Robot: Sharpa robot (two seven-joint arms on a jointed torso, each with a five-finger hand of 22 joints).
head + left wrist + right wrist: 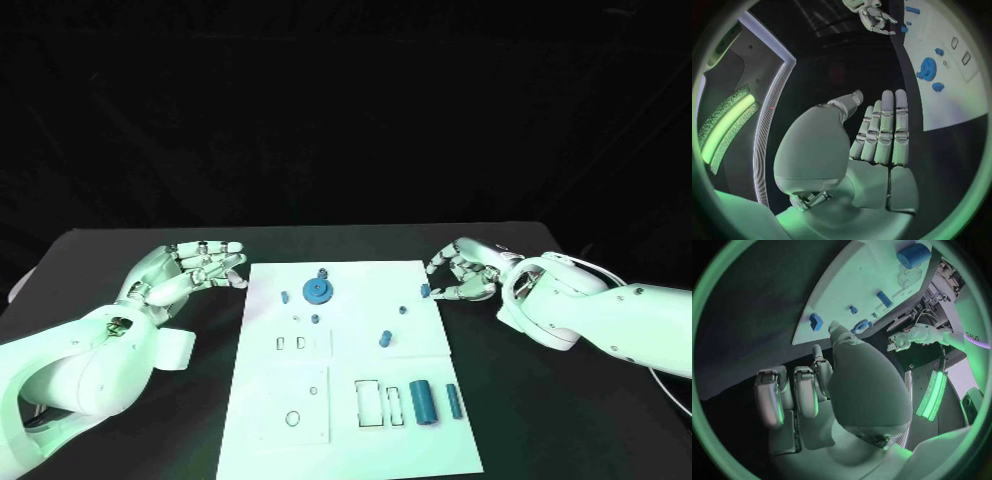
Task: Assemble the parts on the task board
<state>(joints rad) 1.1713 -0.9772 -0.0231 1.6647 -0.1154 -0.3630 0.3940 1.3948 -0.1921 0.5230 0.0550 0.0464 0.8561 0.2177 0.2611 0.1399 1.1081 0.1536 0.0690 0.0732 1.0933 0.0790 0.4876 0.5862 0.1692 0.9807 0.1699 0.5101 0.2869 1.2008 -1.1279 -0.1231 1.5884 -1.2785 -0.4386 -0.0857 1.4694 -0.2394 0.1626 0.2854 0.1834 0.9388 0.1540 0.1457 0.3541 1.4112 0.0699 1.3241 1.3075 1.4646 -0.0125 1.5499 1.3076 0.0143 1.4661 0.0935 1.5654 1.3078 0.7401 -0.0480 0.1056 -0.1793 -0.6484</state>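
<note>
- The board (pixel 361 400) lies flat in the middle of the black table (pixel 101 250), long side running away from the robot.
- The left hand (pixel 195 268) hovers over the table just beside the board's far left corner. Its fingers (pixel 882 130) are stretched out side by side, thumb apart, and it holds nothing.
- The right hand (pixel 464 270) sits at the board's far right edge, fingers curled inward. A small blue part (pixel 427 291) lies at that edge right at its fingertips; whether the hand pinches it or only touches it, I cannot tell.
- In the right wrist view the same hand (pixel 848 390) has its fingers bent, thumb tip reaching towards the board's edge.
- A blue gear (pixel 319 291) sits on the far half of the board, with a small peg (pixel 322 272) just beyond it and another small piece (pixel 286 297) to its left.
- A blue pin (pixel 385 339) stands near the middle of the board, right of centre, with a smaller piece (pixel 402 307) just beyond it.
- A thick blue cylinder (pixel 424 401) and a thinner rod (pixel 453 401) lie side by side on the near right part, next to two outlined rectangular slots (pixel 381 403).
</note>
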